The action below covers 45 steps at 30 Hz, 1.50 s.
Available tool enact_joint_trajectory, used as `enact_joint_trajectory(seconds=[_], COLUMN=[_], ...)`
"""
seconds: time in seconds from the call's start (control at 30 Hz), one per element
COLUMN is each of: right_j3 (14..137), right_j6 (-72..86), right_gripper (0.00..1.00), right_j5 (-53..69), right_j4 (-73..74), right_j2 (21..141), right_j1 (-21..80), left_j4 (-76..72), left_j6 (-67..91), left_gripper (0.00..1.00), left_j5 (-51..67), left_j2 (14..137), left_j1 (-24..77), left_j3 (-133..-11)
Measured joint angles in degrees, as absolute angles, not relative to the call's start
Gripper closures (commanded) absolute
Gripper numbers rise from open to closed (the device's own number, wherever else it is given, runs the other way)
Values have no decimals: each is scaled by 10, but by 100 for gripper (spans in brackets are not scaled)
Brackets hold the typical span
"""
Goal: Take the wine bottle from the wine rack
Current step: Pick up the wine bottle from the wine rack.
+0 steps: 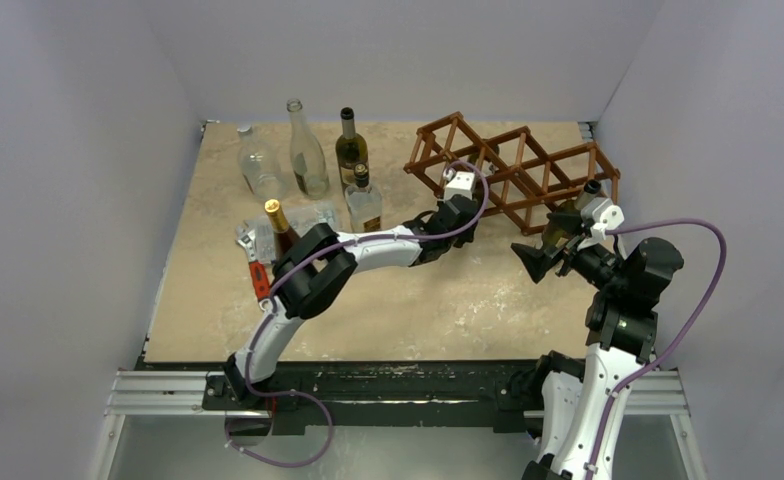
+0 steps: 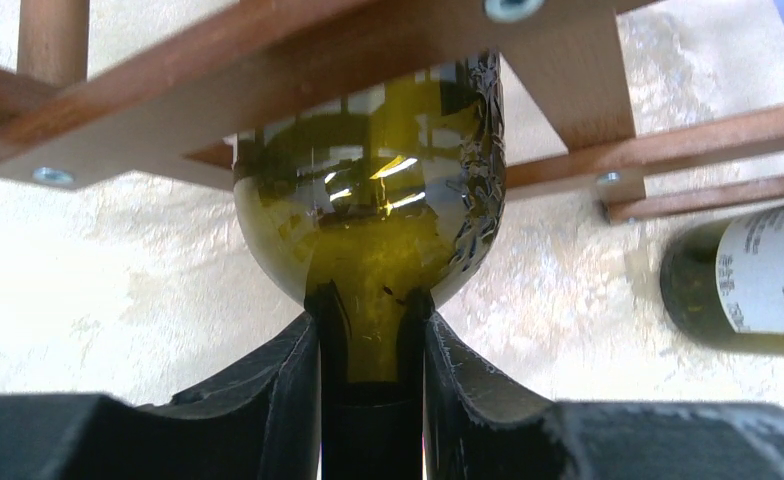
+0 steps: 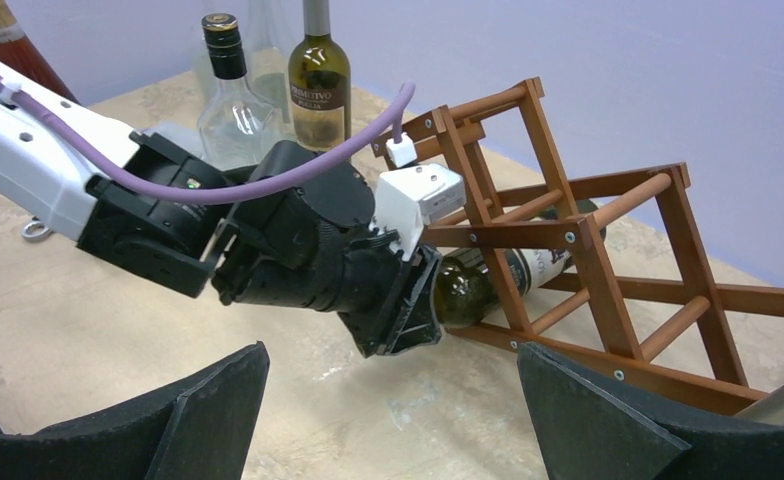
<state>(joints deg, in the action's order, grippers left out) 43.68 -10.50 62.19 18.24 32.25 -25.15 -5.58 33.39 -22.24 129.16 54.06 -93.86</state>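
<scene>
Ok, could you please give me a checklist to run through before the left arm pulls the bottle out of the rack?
1. The left gripper is shut on the neck of the olive-green glass wine bottle: ok.
2. Bottle body lies inside a cell of the reddish-brown wooden lattice wine rack, ready to slide out: ok.
3. The white-labelled dark bottle to its side is apart from it: ok.
4. The right gripper is open and off to the side of the pull path: ok.
5. Rack braced against sliding: not ok, no gripper holds it.
6. Grip firm enough: cannot tell.
</scene>
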Motion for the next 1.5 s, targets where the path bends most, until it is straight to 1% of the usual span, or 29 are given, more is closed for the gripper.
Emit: enact_joint_trajectory(seconds=[0.43, 0.83, 1.2, 1.5], right_j3=[437, 436, 436, 436], right_j6=[-105, -105, -106, -112], right_gripper=[1, 1, 1, 1], right_j5=[620, 609, 605, 594], right_j4=[183, 183, 183, 184], right_j2=[322, 322, 322, 321], right_j1=[-251, -251, -251, -249], left_j4=[-41, -92, -102, -103], left_j6=[319, 308, 301, 299], left_gripper=[100, 100, 100, 100], left_j5=[-212, -201, -192, -181], left_j2=[1226, 1145, 1070, 1034], left_j1=[547, 562, 585, 591], left_j3=[-867, -735, -644, -604])
